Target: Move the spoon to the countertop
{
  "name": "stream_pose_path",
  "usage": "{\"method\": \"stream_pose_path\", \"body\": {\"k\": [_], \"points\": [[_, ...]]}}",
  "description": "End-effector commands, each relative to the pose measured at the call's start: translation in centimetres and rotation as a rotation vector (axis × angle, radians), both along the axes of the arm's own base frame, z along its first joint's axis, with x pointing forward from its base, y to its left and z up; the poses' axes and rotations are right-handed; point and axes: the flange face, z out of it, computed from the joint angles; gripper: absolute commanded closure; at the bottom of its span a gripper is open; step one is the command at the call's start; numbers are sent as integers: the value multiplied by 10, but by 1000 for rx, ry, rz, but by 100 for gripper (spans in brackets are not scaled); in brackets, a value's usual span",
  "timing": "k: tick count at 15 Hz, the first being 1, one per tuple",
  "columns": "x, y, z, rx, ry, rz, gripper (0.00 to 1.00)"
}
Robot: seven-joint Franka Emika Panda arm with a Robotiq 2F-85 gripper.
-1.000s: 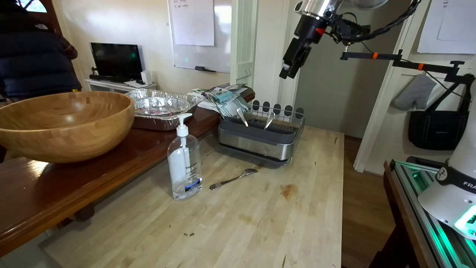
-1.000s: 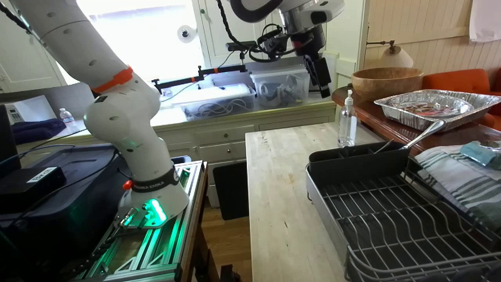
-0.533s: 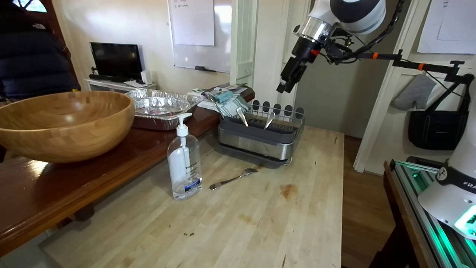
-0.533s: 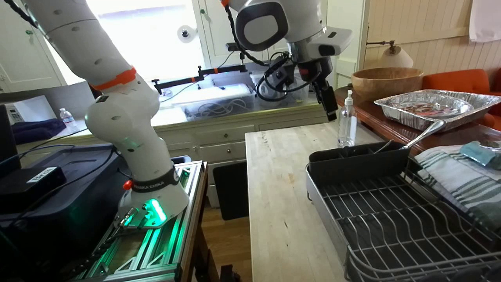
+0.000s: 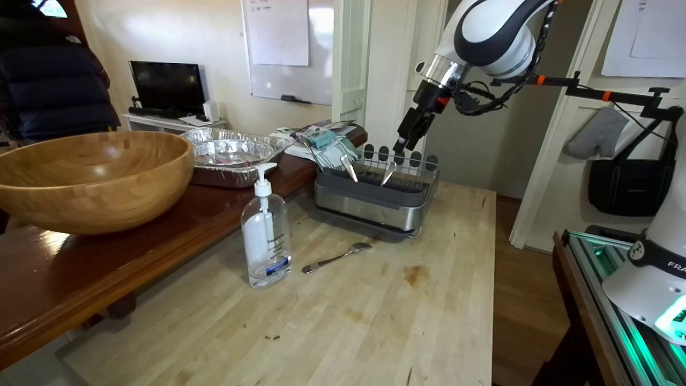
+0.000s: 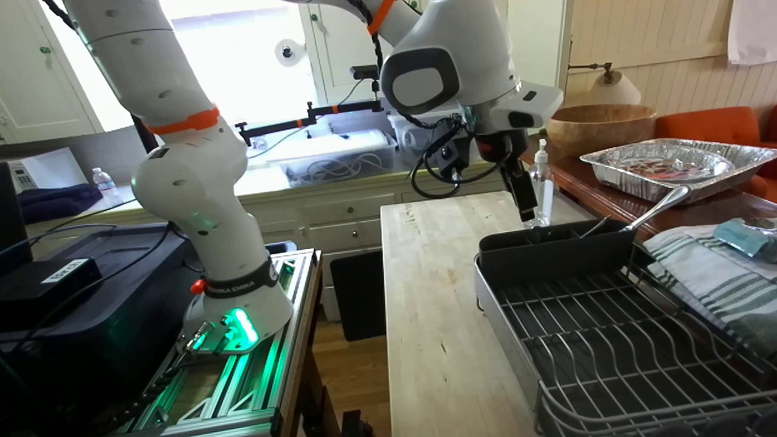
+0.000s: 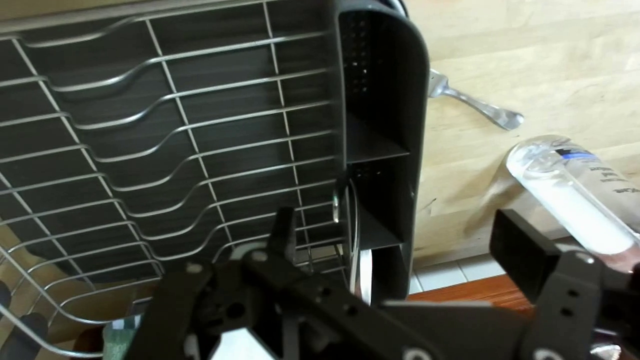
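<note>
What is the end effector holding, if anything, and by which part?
Nothing is held: in the wrist view, the end effector is open.

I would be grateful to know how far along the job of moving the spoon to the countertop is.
Done: nothing I can confirm; a piece of cutlery lies on the countertop, but I cannot tell whether it is the spoon. In hand: the open gripper holds nothing and appears to hover over the dark caddy. Remaining: probably grasping one of the handles sticking up there and laying it on the wood.
</note>
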Motion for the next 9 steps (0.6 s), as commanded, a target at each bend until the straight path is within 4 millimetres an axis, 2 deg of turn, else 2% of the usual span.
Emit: {"method": "stream_pose_path", "body": {"k": [1, 5, 9], "points": [[1, 0, 0, -1, 2, -1, 0], [0, -3, -3, 0, -12, -10, 0], [7, -8, -8, -8, -59, -21, 0]]}}
